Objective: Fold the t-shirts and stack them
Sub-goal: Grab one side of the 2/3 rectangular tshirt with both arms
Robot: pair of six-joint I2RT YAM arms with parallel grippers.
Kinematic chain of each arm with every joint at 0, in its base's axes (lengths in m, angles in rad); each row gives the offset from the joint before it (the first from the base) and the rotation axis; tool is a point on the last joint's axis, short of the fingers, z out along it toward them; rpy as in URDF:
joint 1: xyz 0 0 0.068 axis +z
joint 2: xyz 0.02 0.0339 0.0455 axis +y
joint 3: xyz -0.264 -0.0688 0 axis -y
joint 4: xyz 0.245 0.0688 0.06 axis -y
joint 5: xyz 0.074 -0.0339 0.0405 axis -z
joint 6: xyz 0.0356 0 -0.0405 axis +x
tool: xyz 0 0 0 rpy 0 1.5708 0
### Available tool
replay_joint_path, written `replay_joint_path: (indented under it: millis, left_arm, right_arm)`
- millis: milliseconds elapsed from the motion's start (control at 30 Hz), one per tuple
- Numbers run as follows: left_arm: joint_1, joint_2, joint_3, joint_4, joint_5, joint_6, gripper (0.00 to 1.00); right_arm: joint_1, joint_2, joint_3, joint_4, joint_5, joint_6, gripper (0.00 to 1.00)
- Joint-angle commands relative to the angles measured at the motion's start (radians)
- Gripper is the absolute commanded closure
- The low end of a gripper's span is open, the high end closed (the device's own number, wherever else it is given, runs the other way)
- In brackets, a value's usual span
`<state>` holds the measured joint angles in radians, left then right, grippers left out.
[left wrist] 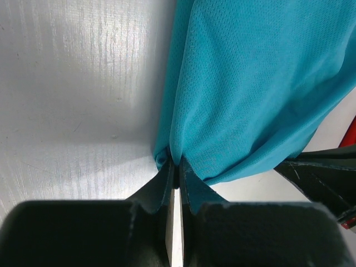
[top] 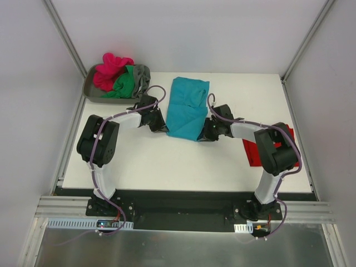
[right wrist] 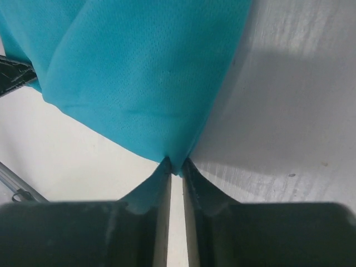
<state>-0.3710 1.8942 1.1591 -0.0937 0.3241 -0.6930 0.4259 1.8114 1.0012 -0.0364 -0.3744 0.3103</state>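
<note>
A teal t-shirt (top: pixel 187 105) lies as a long folded strip in the middle of the white table. My left gripper (top: pixel 163 127) is shut on its near left corner; the left wrist view shows the teal cloth (left wrist: pixel 250 94) pinched between the fingertips. My right gripper (top: pixel 203 135) is shut on its near right corner, the teal cloth (right wrist: pixel 139 78) caught at the tips. The near edge is lifted a little off the table. A red t-shirt (top: pixel 253 151) lies flat at the right, mostly under my right arm. Magenta-pink (top: pixel 109 69), green (top: pixel 125 84) and grey (top: pixel 141 78) shirts are heaped together.
The heaped shirts sit in a grey plastic tray (top: pixel 90 93) at the back left corner. The white table (top: pixel 167 167) ends in a black strip at the near edge. White walls with metal posts enclose the sides.
</note>
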Motion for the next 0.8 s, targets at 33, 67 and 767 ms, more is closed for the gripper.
replay_joint_path:
  millis: [33, 67, 767]
  left_arm:
    - [0.007, -0.009, 0.005, 0.003, -0.003, -0.008, 1.00]
    - [0.007, -0.024, -0.004, 0.003, -0.031, -0.002, 1.00]
    - [-0.140, -0.505, -0.498, -0.017, -0.091, -0.060, 1.00]
  right_arm:
    - [0.019, -0.012, 0.008, 0.027, -0.003, 0.007, 0.99]
    - [0.017, -0.026, -0.005, 0.017, 0.014, 0.006, 0.99]
    - [0.137, -0.398, -0.341, -0.155, -0.072, 0.036, 1.00]
